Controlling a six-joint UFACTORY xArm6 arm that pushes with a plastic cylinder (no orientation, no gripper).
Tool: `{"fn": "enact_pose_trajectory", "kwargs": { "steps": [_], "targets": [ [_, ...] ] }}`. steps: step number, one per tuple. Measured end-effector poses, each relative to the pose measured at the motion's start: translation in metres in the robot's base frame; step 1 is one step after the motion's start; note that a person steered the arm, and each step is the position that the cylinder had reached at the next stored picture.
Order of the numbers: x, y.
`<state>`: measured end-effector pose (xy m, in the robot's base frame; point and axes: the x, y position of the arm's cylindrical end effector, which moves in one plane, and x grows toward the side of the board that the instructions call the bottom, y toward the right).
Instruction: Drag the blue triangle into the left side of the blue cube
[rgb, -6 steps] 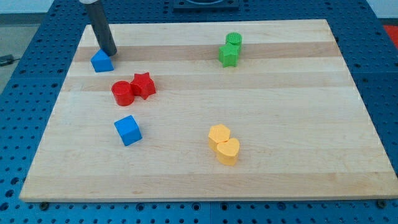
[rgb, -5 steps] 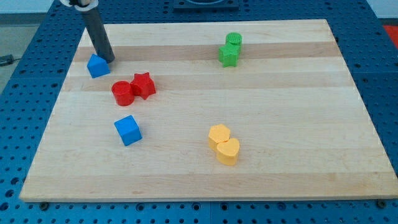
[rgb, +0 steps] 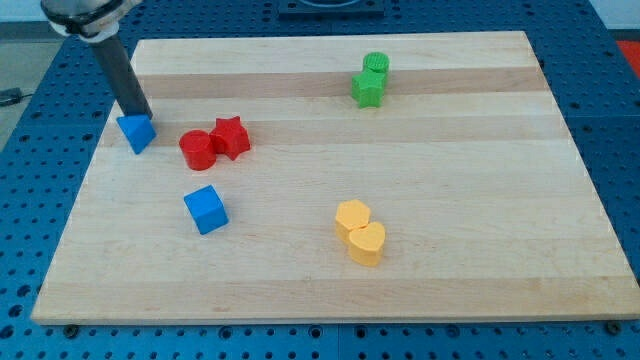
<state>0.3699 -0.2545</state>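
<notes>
The blue triangle (rgb: 136, 132) lies near the board's left edge, in the upper left of the view. My tip (rgb: 142, 113) touches its upper right side; the dark rod rises up and to the left from there. The blue cube (rgb: 206, 210) sits lower and to the right of the triangle, well apart from it. A red cylinder (rgb: 198, 150) and a red star (rgb: 231, 137) lie between them, to the right of the triangle.
Two green blocks (rgb: 370, 80) sit touching at the view's top right of centre. Two yellow blocks (rgb: 359, 231) sit touching at lower centre. The wooden board (rgb: 450, 180) rests on a blue perforated table.
My tip has moved down and to the left, pushing the blue triangle with it towards the board's left edge. The triangle has turned a lot. The other blocks have not moved.
</notes>
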Motion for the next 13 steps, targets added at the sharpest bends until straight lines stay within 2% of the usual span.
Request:
{"fn": "enact_pose_trajectory", "kwargs": {
  "steps": [3,5,9,10,11,13],
  "targets": [
    [0.083,0.0],
    [0.119,-0.023],
    [0.169,-0.005],
    [0.208,-0.01],
    [0.222,0.0],
    [0.209,0.005]
  ]
}}
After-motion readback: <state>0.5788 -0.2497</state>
